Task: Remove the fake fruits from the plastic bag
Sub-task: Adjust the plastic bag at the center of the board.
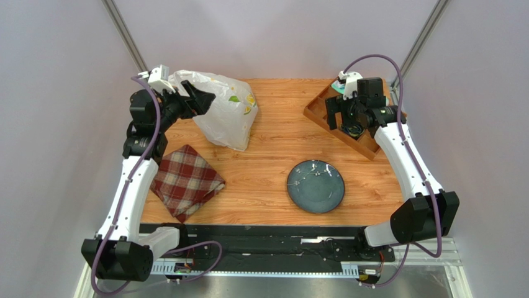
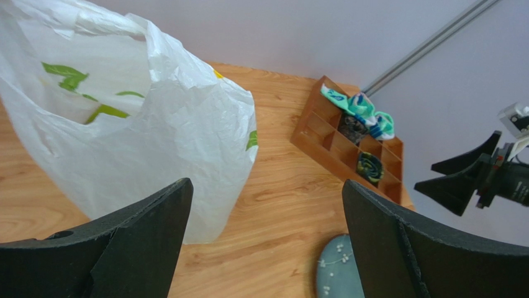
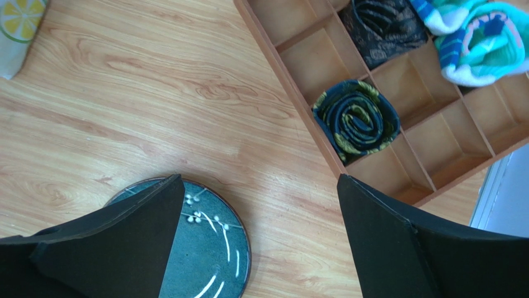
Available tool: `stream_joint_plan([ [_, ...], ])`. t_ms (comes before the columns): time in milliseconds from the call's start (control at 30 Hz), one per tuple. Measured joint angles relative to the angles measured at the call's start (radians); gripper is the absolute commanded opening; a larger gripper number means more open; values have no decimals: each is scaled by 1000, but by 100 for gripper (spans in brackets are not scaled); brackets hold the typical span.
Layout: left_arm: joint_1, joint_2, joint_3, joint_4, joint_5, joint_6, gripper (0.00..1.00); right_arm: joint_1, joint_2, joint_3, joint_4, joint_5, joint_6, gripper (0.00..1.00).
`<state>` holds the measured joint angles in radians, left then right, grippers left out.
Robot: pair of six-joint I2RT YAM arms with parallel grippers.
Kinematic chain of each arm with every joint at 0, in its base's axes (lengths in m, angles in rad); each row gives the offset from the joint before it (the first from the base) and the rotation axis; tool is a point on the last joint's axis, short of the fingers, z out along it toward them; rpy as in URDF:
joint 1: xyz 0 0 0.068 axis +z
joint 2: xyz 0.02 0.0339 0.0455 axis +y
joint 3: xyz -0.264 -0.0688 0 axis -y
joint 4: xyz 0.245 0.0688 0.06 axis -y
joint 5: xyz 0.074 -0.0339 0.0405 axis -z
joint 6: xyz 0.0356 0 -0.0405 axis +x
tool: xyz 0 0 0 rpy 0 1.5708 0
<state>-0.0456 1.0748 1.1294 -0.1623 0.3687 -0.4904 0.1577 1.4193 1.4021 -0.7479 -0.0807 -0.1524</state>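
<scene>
Wooden table (image 1: 273, 164): plastic bag (image 1: 223, 118) slumped at far-left corner, fake fruits hidden inside. Left gripper (image 1: 197, 101) spread, just left of bag, nearer. Right gripper (image 1: 341, 118) spread, well apart over divided tray (image 1: 315, 99).

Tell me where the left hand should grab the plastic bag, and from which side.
Probably the loose rim at the mouth of the plastic bag, approached from the left, where the open left hand hovers. The film there stands up as a thin crinkled edge that the hand can pinch; the bulging body below is broad and slack, offering no edge.
</scene>
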Motion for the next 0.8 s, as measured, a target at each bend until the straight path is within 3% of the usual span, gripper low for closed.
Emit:
stream_joint_plan([
  [367,0,245,126,32,-4,-388,99,11,30,63,-90,-146,-90,99],
  [633,0,423,343,-13,-76,-535,99,13,36,66,-108,-230,-85,99],
  [800,0,503,433,-123,-172,-618,98,14,35,63,-107,-254,-80,99],
])
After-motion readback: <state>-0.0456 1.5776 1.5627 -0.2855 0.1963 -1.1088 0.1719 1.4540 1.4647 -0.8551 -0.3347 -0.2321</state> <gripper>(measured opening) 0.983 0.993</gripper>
